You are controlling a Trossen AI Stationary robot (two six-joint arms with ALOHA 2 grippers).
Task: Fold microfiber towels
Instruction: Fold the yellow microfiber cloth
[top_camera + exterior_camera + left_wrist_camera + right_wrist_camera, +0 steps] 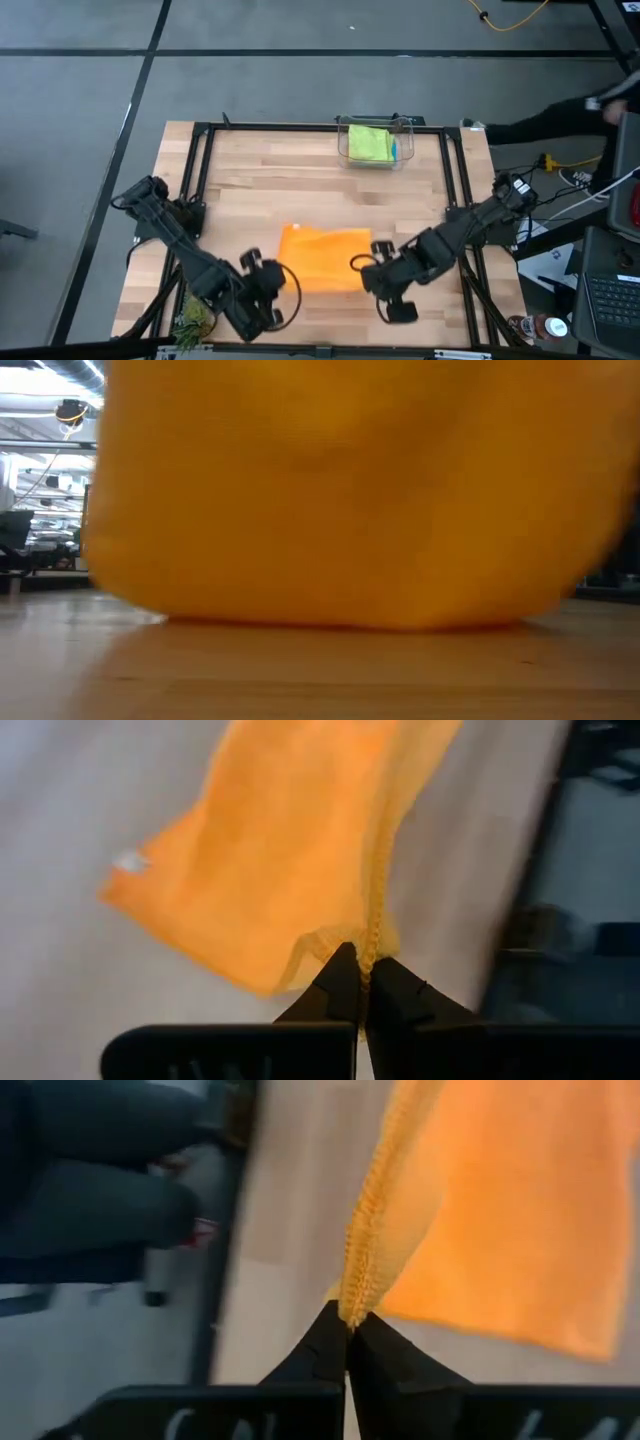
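- An orange microfiber towel [325, 258] is spread near the front of the surface [300, 190], roughly rectangular, its near edge lifted.
- Its stitched hem [377, 890] is pinched at one near corner by the left claw [360, 982] and at the other by the right claw [347, 1330].
- A lime green towel [369, 143] lies bunched at the far edge, with a sliver of teal-blue towel [394, 149] beside it.

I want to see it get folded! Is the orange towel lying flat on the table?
No. The orange towel is lifted at its near edge: the left gripper and right gripper each pinch a corner, and it hangs from them.
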